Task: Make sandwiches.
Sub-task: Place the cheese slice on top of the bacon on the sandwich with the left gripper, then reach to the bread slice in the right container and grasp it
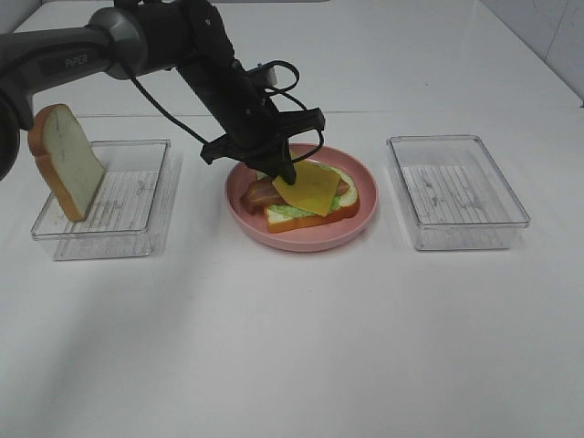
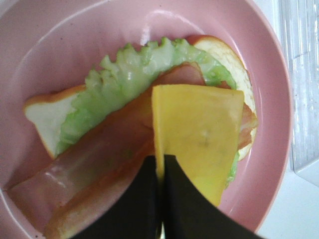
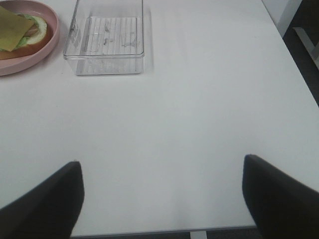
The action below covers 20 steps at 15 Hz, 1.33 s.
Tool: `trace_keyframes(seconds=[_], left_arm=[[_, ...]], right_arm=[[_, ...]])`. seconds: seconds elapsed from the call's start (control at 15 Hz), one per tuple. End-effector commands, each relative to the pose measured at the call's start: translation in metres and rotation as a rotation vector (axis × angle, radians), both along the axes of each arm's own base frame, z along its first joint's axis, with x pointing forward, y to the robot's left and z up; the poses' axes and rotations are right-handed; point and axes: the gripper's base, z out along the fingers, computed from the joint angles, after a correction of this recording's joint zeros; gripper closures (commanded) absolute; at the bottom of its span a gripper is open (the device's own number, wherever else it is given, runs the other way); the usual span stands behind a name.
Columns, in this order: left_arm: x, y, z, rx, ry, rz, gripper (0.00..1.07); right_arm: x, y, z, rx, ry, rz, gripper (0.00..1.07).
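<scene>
The sandwich stack lies on a pink plate point(image 1: 301, 239) in the middle: a white bread slice point(image 1: 310, 219), green lettuce point(image 2: 129, 74) and brown bacon point(image 2: 99, 159). My left gripper point(image 1: 285, 173) reaches over the plate and is shut on the edge of the yellow cheese slice point(image 1: 315, 187). The cheese slants over the bacon, and the left wrist view point(image 2: 199, 129) shows it too. A second bread slice point(image 1: 68, 164) leans upright in the left clear tray point(image 1: 137, 228). My right gripper point(image 3: 162, 199) is open and empty over bare table, away from the plate.
An empty clear tray point(image 1: 456, 192) stands to the right of the plate and also shows in the right wrist view point(image 3: 104, 40). The table's edge and a dark gap lie at the right point(image 3: 299, 45).
</scene>
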Motion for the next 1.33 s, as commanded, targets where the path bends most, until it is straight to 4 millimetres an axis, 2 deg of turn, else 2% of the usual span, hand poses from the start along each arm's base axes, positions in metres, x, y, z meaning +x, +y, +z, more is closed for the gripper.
trace_keyframes(seconds=[0.07,0.13,0.2,0.27,0.33,0.4,0.53,0.6,0.73,1.0,1.07,1.2,1.27,1.33], left_arm=[[0.000,-0.002,0.003,-0.001,-0.016,0.007,0.97],[0.000,-0.001,0.003,0.007,-0.013,0.007,0.83],[0.000,0.000,0.004,0.020,-0.012,-0.002,0.65],[0.000,0.000,0.005,0.025,-0.013,-0.007,0.56],[0.002,0.000,0.020,0.024,-0.027,-0.026,0.12],[0.002,-0.001,0.024,0.023,-0.027,-0.033,0.07],[0.004,-0.001,0.052,0.026,-0.067,-0.064,0.04],[0.002,0.003,0.074,0.058,-0.082,-0.088,0.04],[0.002,0.007,0.093,0.098,-0.117,-0.077,0.04],[-0.006,0.024,0.153,0.170,-0.275,-0.035,0.04],[-0.006,0.028,0.160,0.168,-0.287,-0.026,0.04],[-0.010,0.042,0.186,0.157,-0.332,0.000,0.04],[-0.013,0.060,0.202,0.170,-0.349,0.030,0.04],[-0.016,0.073,0.205,0.186,-0.331,0.048,0.04]], right_arm=[[-0.003,0.000,-0.001,-0.007,-0.035,-0.002,0.22],[-0.003,0.000,-0.001,-0.007,-0.035,-0.002,0.22],[-0.003,0.000,-0.001,-0.007,-0.035,-0.002,0.22],[-0.003,0.000,-0.001,-0.007,-0.035,-0.002,0.22],[-0.003,0.000,-0.001,-0.007,-0.035,-0.002,0.22],[-0.003,0.000,-0.001,-0.007,-0.035,-0.002,0.22],[-0.003,0.000,-0.001,-0.007,-0.035,-0.002,0.22],[-0.003,0.000,-0.001,-0.007,-0.035,-0.002,0.22],[-0.003,0.000,-0.001,-0.007,-0.035,-0.002,0.22],[-0.003,0.000,-0.001,-0.007,-0.035,-0.002,0.22],[-0.003,0.000,-0.001,-0.007,-0.035,-0.002,0.22],[-0.003,0.000,-0.001,-0.007,-0.035,-0.002,0.22],[-0.003,0.000,-0.001,-0.007,-0.035,-0.002,0.22],[-0.003,0.000,-0.001,-0.007,-0.035,-0.002,0.22]])
